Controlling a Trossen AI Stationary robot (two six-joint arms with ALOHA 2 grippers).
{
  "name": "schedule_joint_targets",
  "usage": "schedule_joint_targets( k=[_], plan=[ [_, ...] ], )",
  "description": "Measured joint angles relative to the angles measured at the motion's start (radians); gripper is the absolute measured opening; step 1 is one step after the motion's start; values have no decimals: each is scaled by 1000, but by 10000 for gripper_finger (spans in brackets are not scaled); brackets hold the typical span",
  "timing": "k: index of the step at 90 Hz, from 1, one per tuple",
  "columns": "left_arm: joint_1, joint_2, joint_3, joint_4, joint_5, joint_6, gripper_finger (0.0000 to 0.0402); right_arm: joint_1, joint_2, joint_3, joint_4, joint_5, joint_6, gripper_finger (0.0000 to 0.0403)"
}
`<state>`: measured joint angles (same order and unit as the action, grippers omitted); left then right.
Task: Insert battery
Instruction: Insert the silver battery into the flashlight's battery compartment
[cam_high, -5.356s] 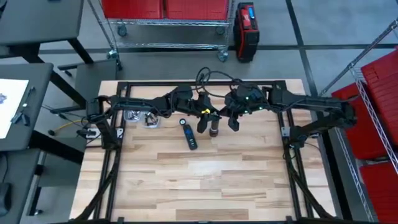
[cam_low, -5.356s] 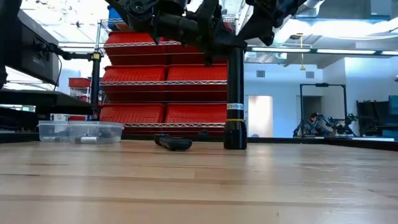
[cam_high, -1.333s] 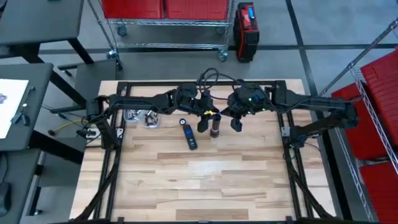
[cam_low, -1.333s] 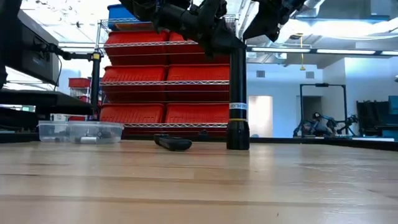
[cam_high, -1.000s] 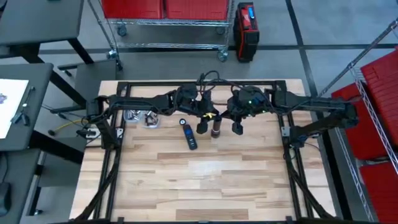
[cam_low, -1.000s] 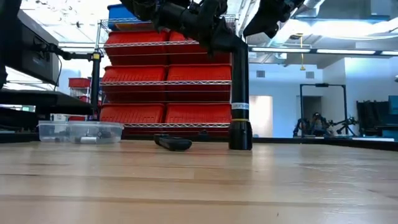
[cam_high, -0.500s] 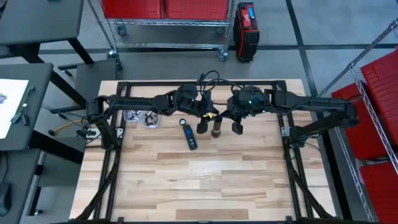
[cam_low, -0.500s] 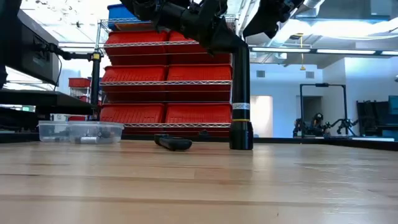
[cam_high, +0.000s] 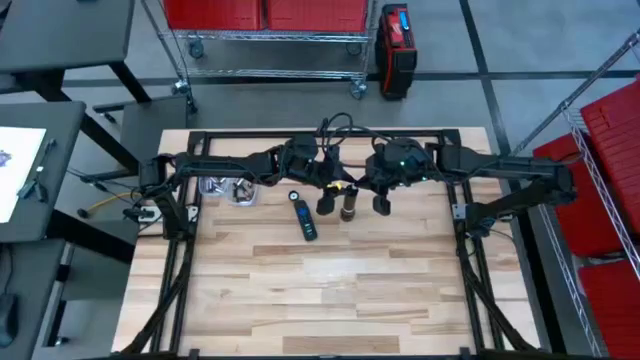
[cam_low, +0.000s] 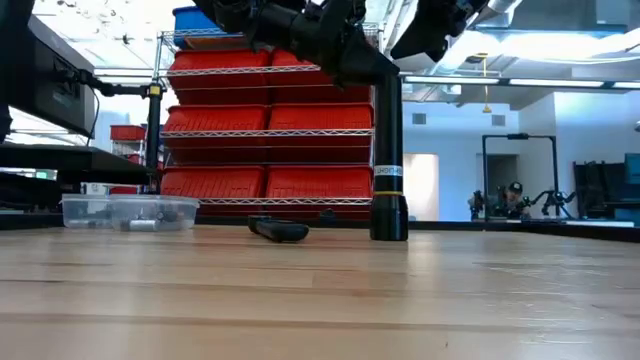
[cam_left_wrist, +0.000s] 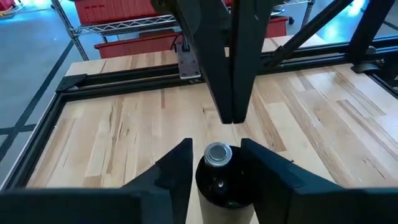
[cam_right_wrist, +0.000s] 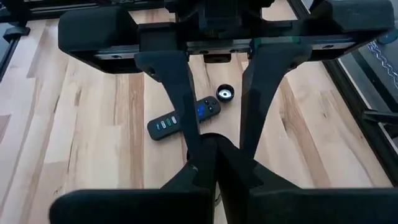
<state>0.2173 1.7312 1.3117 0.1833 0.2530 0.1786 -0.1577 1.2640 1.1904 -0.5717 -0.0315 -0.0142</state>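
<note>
A black flashlight (cam_low: 388, 160) stands upright on the table, wide head down (cam_low: 388, 228). My left gripper (cam_left_wrist: 216, 150) is shut on the flashlight near its top. The battery's silver end (cam_left_wrist: 217, 154) shows in the tube's open top. My right gripper (cam_right_wrist: 208, 149) hangs just above that opening, fingers (cam_left_wrist: 233, 93) shut and pointing down, with nothing between them. A small gap separates its tips from the battery. In the high view both grippers meet over the flashlight (cam_high: 348, 207) at the table's far middle. My left gripper pinches the flashlight's narrow tube near its open upper end (cam_left_wrist: 214, 180), one finger on each side. The fingers slant down from the table's left and lie across the tube. The flashlight stands upright with its head on the table.
A black remote (cam_high: 303, 217) and a small round cap (cam_high: 292, 196) lie left of the flashlight. A clear plastic box (cam_low: 128, 212) sits at the far left. The near half of the table (cam_high: 330, 290) is bare wood. A person shows in the room behind (cam_low: 515, 195).
The flashlight in my left gripper has shifted a little toward the table's right edge, staying upright on its head. My right gripper has stayed shut above it.
</note>
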Motion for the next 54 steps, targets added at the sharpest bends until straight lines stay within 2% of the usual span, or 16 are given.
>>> schedule_joint_targets(
  k=[18, 31, 38, 54],
  plan=[
    [0, -41, 0, -10, -1, 13, 116, -3, -2, 53, -8, 0, 11, 0],
    [0, -86, 0, -37, -1, 45, 116, -9, -2, 59, -23, -3, 80, 7],
    [1, -123, 0, -84, -26, 45, 116, -17, -2, 59, -75, -4, 113, 30],
    [5, -216, 0, -240, -131, 11, 116, -29, -3, 38, -132, -4, 176, 115]
  ],
)
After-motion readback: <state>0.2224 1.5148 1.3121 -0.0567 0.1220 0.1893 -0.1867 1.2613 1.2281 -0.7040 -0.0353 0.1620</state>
